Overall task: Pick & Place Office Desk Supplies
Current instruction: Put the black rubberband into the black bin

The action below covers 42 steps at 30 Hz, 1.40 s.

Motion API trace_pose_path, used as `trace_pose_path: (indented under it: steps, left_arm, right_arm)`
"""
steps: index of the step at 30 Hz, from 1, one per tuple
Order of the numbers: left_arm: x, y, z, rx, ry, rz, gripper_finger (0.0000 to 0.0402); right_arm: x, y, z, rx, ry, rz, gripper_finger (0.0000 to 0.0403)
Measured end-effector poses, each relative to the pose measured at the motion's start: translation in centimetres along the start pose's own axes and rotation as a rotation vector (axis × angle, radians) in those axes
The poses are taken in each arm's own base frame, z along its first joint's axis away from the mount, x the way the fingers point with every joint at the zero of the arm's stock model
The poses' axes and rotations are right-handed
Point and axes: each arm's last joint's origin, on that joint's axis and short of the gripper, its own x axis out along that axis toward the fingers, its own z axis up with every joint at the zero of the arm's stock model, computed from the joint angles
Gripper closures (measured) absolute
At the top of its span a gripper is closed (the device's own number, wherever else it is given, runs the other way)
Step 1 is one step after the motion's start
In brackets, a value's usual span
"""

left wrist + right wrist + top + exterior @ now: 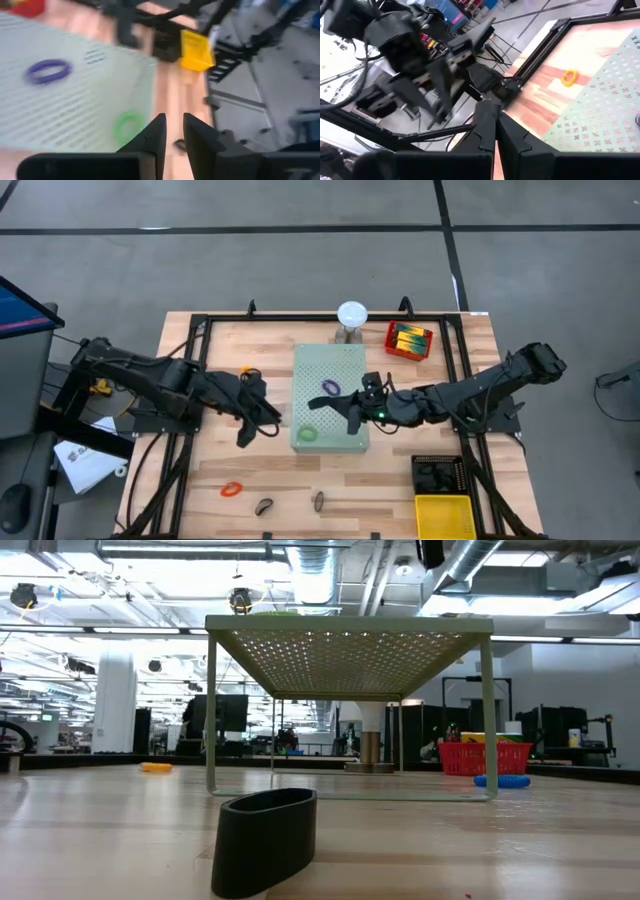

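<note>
A: Was any writing, label or number legible anywhere?

B: None. The box (pixel 410 339) at the far right showed printed colours only, and the papers (pixel 84 463) left of the table were unreadable.

A perforated board (pixel 331 397) stands on legs at the middle of the table (pixel 200 480). On it lie two band loops: one (pixel 331 387) near the centre, another (pixel 307 434) at the near left corner. Behind the board, at the far edge, stands a dome on a stand (pixel 351 315), and to its right a basket (pixel 409 340) holding boxes.

The left end effector (pixel 255 427) sits just left of the board; the right end effector (pixel 358 408) reaches over the board's right part.

Near the front edge lie a third loop (pixel 232 489) on the left, then two small dark oval objects to its right. At the near right corner sit two bins (pixel 440 497), one behind the other.
</note>
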Motion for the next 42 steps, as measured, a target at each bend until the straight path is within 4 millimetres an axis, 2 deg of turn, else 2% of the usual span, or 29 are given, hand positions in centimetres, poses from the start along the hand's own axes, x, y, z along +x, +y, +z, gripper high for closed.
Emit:
trace_pose_path:
  steps: [8,13,17,22,26,30,35,38,42]
  left_arm:
    - [-1.8,1.8,-2.5,-0.014,0.214,0.219,0.0340]
    - [-1.4,3.0,-4.7,-0.027,0.338,0.308,0.0339]
    - [-0.6,4.0,-7.2,-0.049,0.402,0.351,0.0338]
    - [0.3,5.4,-10.3,-0.123,0.463,0.416,0.0339]
    - [1.1,5.7,-11.8,-0.159,0.461,0.419,0.0339]
    - [1.5,5.6,-12.3,-0.178,0.447,0.396,0.0340]
    - [1.8,5.3,-11.8,-0.190,0.394,0.355,0.0340]
    - [1.9,5.1,-11.7,-0.202,0.373,0.342,0.0340]
    - [2.0,5.1,-11.5,-0.238,0.346,0.345,0.0340]
  right_arm:
    - [-0.5,-0.2,-0.1,0.031,0.076,-0.013,0.0403]
    - [-2.1,0.7,-2.3,0.076,0.235,0.033,0.0403]
    - [-4.8,1.9,-5.2,0.152,0.402,0.045,0.0403]
    - [-9.3,3.1,-8.9,0.258,0.545,0.000,0.0403]
    - [-12.9,3.3,-10.6,0.289,0.625,-0.107,0.0403]
    - [-16.3,2.7,-10.3,0.229,0.675,-0.360,0.0403]
    - [-19.6,1.9,-8.3,0.129,0.729,-0.645,0.0403]
    - [-20.8,1.3,-7.9,0.085,0.771,-0.761,0.0403]
    - [-21.7,0.9,-7.9,0.054,0.815,-0.825,0.0403]
